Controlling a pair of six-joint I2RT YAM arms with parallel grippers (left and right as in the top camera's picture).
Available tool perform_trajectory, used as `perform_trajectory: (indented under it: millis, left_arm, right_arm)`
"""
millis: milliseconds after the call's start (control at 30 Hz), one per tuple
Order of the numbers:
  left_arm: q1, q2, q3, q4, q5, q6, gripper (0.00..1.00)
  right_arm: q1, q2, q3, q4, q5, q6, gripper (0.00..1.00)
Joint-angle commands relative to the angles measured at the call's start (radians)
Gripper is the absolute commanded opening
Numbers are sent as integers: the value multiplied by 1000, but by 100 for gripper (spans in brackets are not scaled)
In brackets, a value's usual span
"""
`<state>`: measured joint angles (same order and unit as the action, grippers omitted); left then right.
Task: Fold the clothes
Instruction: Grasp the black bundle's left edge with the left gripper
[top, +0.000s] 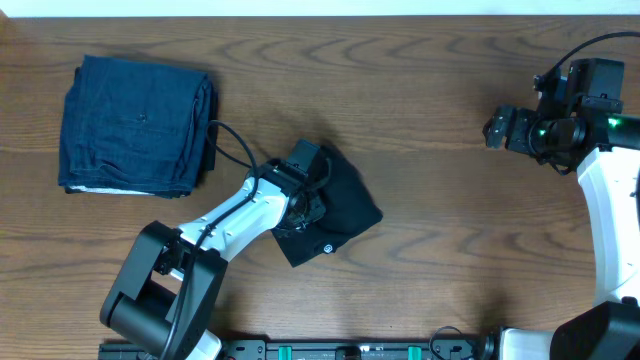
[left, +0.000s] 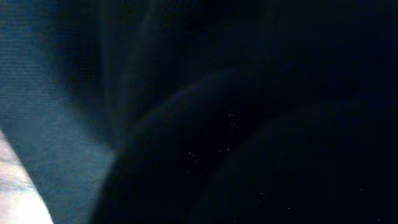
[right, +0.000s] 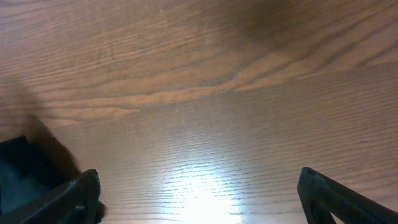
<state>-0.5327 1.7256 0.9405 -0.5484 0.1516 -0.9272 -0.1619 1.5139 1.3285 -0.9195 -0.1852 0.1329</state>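
In the middle of the bench (top: 430, 60) sits the black T-shirt (top: 350, 205), gathered into a compact, nearly square packet turned cornerwise to us. Its small white logo (top: 327, 248) faces up near the corner closest to the robot. No clear long axis here; if anything, the packet runs a touch longer from lower left to upper right.

The left gripper (top: 305, 198) is right on top of it, down over the packet's left half, so the shirt spreads away from it to the right and toward the near corner. The left wrist camera gives us little but dark cloth filling most of the view, which tells us that arm is pressed in close. Whether its jaws are spread or closed on a fold, we cannot tell; arm and fabric hide them from above too.

Over at the far right, the right gripper (top: 497, 130) hangs above bare wood, well apart from the shirt. Its fingers (right: 71, 196) stand wide with nothing between them. The shirt lies off to its left and nearer the robot.

So the left arm is plainly the nearer one, and we judge the next tuck or press is its job. The fold looks far along.

A folded dark blue garment (top: 135, 125) rests at the far left, untouched, well apart from both.
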Motion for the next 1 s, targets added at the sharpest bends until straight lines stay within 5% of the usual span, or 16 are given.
perform_trajectory:
  millis: [0, 100, 200, 600, 967]
  left_arm:
    - [10, 64, -70, -51, -72, -6, 33]
    - [11, 63, -68, -52, -72, 9, 42]
    - [27, 40, -34, -94, -73, 59, 62]
    - [46, -238, 52, -245, -141, 75, 87]
    - [46, -202, -79, -186, -167, 23, 99]
  right_arm:
    - [-5, -1, -1, -1, 5, 0, 99]
    - [-5, -1, -1, -1, 5, 0, 99]
    - [-5, -1, -1, -1, 5, 0, 99]
    - [-5, -1, -1, -1, 5, 0, 99]
    - [-5, -1, -1, -1, 5, 0, 99]
